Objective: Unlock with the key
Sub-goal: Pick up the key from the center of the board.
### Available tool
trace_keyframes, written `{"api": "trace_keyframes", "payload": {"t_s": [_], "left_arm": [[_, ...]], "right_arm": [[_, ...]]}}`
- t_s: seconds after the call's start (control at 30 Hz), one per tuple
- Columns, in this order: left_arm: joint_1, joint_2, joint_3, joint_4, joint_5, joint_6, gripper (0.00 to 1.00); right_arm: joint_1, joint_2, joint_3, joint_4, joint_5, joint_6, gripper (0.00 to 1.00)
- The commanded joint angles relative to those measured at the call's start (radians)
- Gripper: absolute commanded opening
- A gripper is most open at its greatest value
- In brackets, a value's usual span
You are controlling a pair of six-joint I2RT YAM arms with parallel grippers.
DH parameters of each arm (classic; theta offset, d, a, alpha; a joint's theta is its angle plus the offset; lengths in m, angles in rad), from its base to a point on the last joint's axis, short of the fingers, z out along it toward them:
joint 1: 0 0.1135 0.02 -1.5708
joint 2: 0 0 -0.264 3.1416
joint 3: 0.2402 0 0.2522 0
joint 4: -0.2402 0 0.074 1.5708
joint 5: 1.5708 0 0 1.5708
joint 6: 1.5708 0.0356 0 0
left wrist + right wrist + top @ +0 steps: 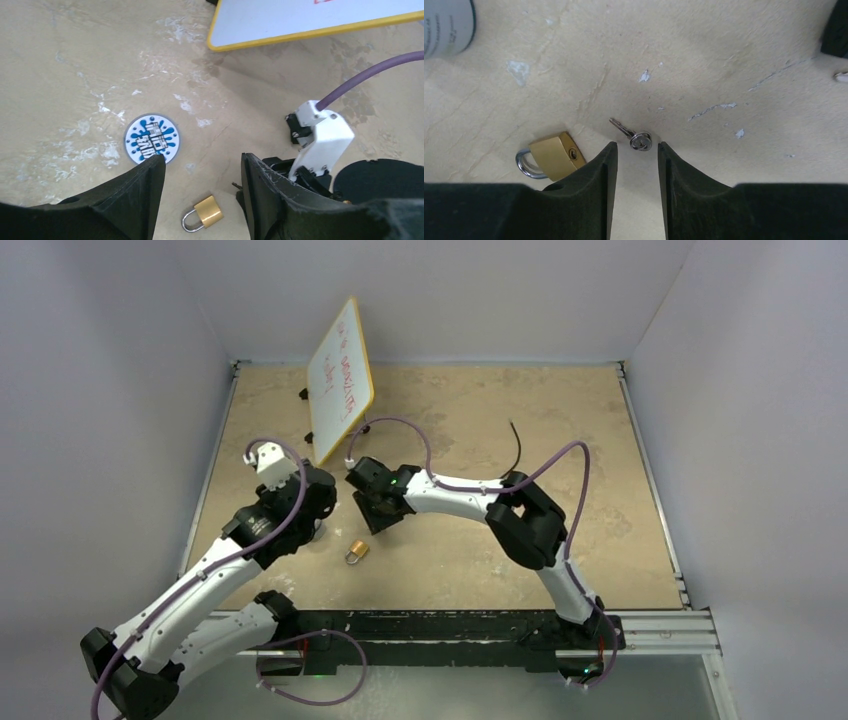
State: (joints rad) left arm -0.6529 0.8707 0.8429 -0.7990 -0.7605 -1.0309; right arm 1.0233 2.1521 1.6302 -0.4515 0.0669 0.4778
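small silver metal key (630, 135) lies flat on the beige surface (724, 60), its round head just ahead of the gap in my right hand (636, 160), blade slanting away and leftward. the small brass padlock (555, 155) sits just left of it. the right hand is the nearer one, its fingers parted with nothing pinched. my left hand (202, 165) hangs spread above the padlock, empty. i'd take the key by the head. from the top camera the key is hidden under the right wrist, and the shackle is in full view.
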Motion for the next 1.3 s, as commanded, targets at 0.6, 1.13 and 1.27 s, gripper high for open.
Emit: {"api": "trace_keyframes", "payload": {"t_s": [0.6, 1.13, 1.27], "left_arm": [[0.003, -0.039, -0.077, -0.036, -0.037, -0.069, 0.58], [0.004, -0.104, -0.181, 0.137, 0.174, -0.046, 0.59], [0.003, -0.136, -0.232, 0.304, 0.317, -0.004, 0.61]], "right_arm": [[0.057, 0.085, 0.136, -0.162, 0.196, 0.017, 0.05], [-0.099, -0.301, -0.239, 0.235, -0.114, 0.179, 0.00], [-0.189, -0.411, -0.323, 0.328, -0.228, 0.236, 0.00]]}}
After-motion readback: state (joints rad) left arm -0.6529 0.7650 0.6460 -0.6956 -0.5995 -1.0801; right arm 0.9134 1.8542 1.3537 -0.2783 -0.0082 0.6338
